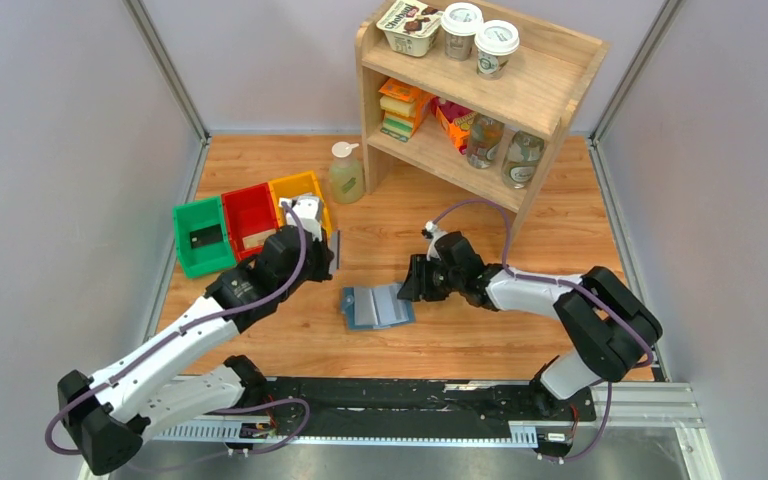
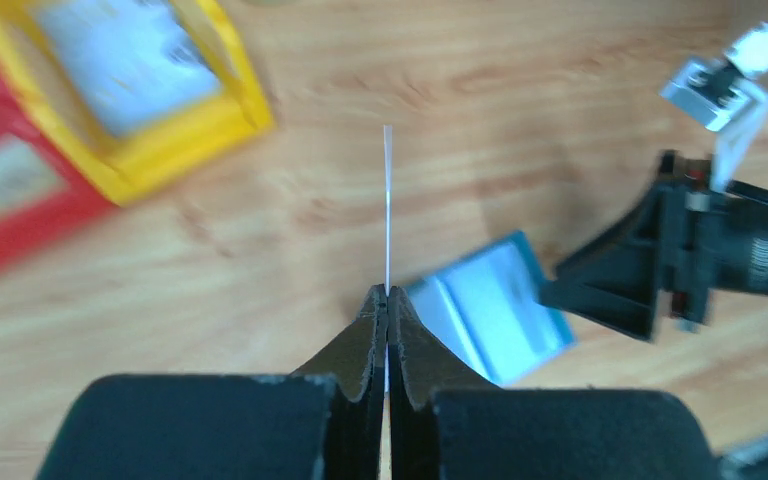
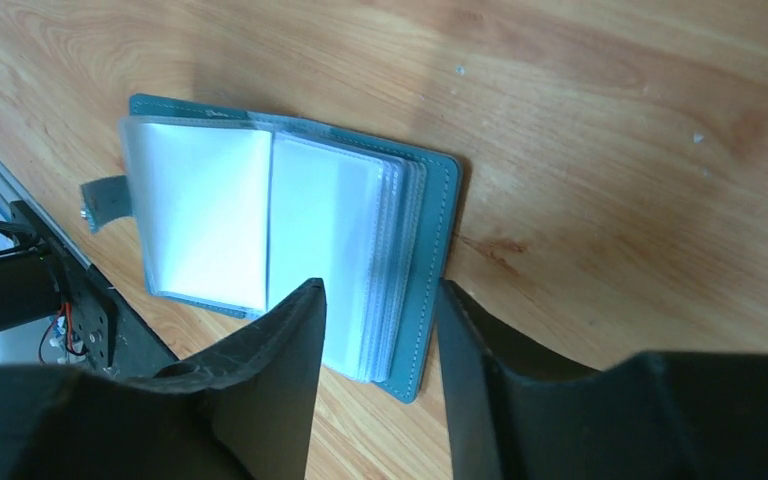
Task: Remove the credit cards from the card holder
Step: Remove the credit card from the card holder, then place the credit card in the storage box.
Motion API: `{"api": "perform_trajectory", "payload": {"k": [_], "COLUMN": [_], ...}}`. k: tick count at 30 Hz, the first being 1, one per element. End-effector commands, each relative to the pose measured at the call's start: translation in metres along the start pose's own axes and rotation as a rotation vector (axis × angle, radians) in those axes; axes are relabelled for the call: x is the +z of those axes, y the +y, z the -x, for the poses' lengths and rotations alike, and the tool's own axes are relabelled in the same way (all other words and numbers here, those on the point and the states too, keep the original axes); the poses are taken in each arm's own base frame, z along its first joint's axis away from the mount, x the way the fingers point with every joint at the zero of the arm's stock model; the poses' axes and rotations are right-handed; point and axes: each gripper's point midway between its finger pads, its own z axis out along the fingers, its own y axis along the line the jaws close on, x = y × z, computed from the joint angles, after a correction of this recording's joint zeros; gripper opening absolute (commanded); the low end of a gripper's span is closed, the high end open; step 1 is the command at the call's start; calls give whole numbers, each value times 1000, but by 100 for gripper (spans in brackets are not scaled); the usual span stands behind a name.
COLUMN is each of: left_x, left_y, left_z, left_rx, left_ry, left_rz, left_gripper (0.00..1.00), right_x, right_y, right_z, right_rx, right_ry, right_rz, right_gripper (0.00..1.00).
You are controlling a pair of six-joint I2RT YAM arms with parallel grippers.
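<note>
The blue-grey card holder (image 1: 375,306) lies open on the wooden table, its clear sleeves showing in the right wrist view (image 3: 290,220). My right gripper (image 1: 416,281) is open at the holder's right edge; in its wrist view the gripper (image 3: 380,287) has its jaws either side of that edge, above it. My left gripper (image 1: 328,252) is shut on a thin credit card (image 2: 387,200), seen edge-on, held above the table between the holder (image 2: 490,305) and the yellow bin (image 2: 160,120). Other cards lie in the bins.
Green (image 1: 203,235), red (image 1: 250,215) and yellow (image 1: 300,190) bins stand at the left, each with a card. A soap bottle (image 1: 346,175) and a wooden shelf (image 1: 480,90) with cups and jars stand behind. A metal rail (image 1: 410,400) runs along the near edge.
</note>
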Motion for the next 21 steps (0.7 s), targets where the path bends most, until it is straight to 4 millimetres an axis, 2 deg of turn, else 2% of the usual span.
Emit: {"api": "perform_trajectory", "payload": {"k": [1,3,4,7,10,12,16,17,19,21], "left_x": [-11,-10,-7,3,24,40,79,84,106,122], "left_y": [44,50,55,64,71,77,89,96,107,116], "left_z": [41,62,73,91,106,114,114,117,107,106], "left_rx": [348,436,500,625,723,772,880,889,926,960], "left_ry": [-38,-65,-75,-80,-65,-45,12,20,77,93], "left_rz": [250,320,367,453,506,521,521,533,527,531], "left_gripper": [0,0,0,0,0,0,0,0,0,0], "right_x": [-15,-21,-25,-37,-51,-63,-81,-85,-94,-101], "right_y": [19,27,25,25,22,22,15,15,13,5], "right_z": [30,42,40,50,58,63,65,66,64,64], "right_rx": [-69,-85,-84,-110,-137,-154,-169,-171,-177,-172], "right_ry": [-63,-99,-91,-134,-176,-213,-254,-269,-286,-313], "right_rz": [-3,5,-12,-45,-88,-110,-155,-162,-170,-208], "right_gripper": [50,54,56,67,81,86,92,93,94,95]}}
